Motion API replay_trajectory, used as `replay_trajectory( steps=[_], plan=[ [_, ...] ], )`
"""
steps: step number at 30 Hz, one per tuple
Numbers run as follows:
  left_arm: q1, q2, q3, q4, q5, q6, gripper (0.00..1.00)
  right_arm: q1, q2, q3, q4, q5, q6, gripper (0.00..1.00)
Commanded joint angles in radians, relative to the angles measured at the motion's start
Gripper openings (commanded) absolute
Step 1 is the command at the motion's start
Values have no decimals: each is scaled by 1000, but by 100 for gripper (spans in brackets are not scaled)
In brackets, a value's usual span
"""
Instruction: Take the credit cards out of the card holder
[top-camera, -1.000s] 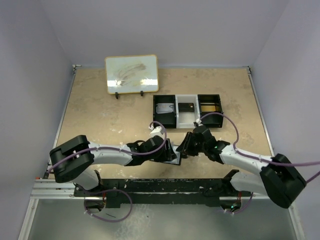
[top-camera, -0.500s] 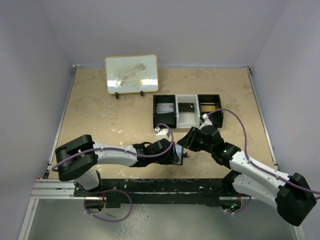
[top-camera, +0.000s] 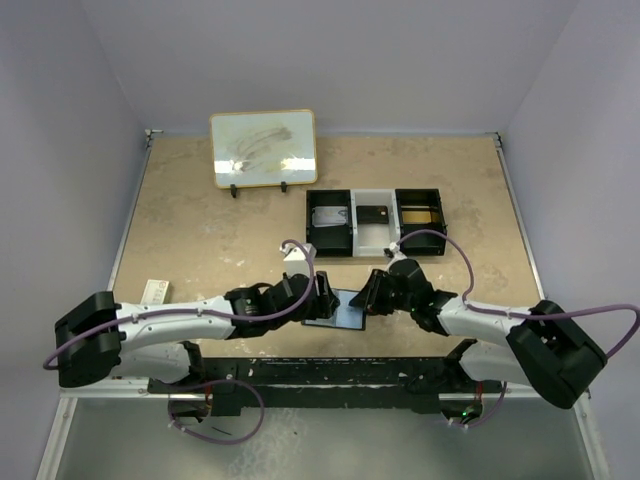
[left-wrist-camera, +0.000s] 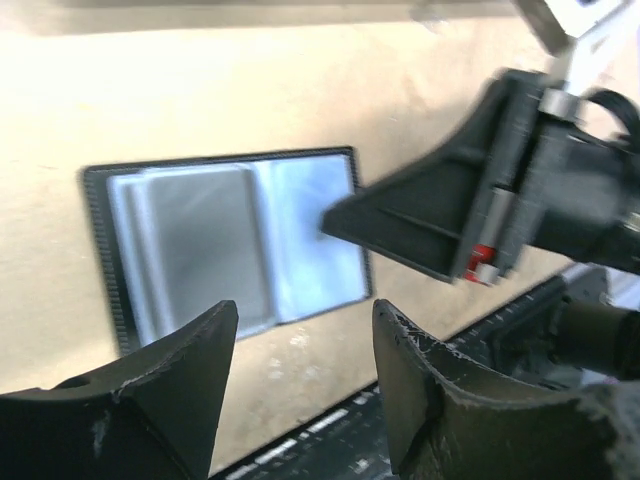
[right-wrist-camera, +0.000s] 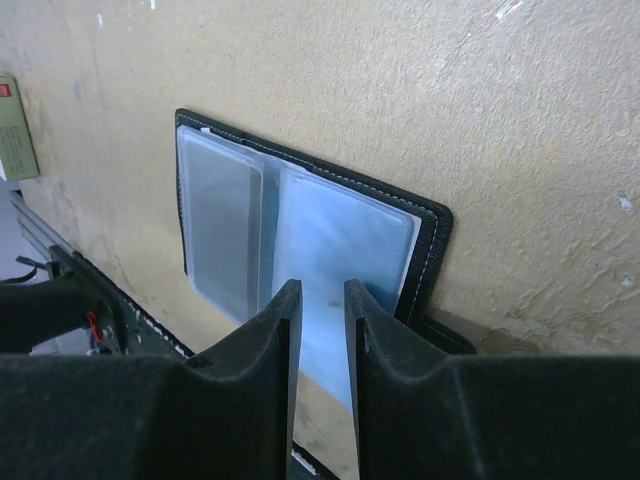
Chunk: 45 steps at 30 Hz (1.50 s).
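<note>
The card holder (top-camera: 338, 309) lies open and flat near the table's front edge, black rim around shiny blue-grey panels (left-wrist-camera: 225, 245) (right-wrist-camera: 300, 225). A pale card-like shape shows under its left panel (left-wrist-camera: 190, 240); whether it is a credit card I cannot tell. My left gripper (top-camera: 320, 292) (left-wrist-camera: 305, 322) hovers open above the holder's left part, nothing between its fingers. My right gripper (top-camera: 368, 296) (right-wrist-camera: 320, 292) points at the holder's right panel, jaws a narrow gap apart and empty, its tip (left-wrist-camera: 335, 218) touching that panel.
A black-and-white three-compartment tray (top-camera: 391, 241) stands behind the grippers, with a flat card in each compartment. A small whiteboard (top-camera: 264, 148) leans at the back left. A small white tag (top-camera: 155, 291) lies at the left. A black rail (top-camera: 320, 372) runs along the front edge.
My left arm has drawn back to the left, uncovering the holder. My right gripper lifted away, then came back down to the holder's right panel with narrower jaws.
</note>
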Motion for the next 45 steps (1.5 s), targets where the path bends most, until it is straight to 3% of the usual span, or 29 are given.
replay_trajectory(
  steps=[1, 11, 21, 32, 35, 40, 45],
  plan=[
    [50, 3, -78, 3, -69, 50, 55, 1, 6, -57, 116, 3, -45, 28],
    [58, 77, -151, 226, -9, -1, 52, 2, -7, -22, 117, -22, -90, 29],
    [57, 37, -132, 172, -67, -6, 44, 21, -94, 66, 58, -92, -117, 38],
    [56, -164, -222, 51, -193, -78, 41, 98, 125, 225, -62, 85, -122, 44],
    [56, -190, -215, 22, -199, -77, 41, 107, 182, 229, -7, 44, -137, 37],
    [56, -195, -216, 18, -194, -66, 40, 120, 249, 241, -35, 104, -119, 28],
    [56, -171, -216, 46, -175, -57, 40, 123, 294, 205, -16, 127, -104, 13]
  ],
)
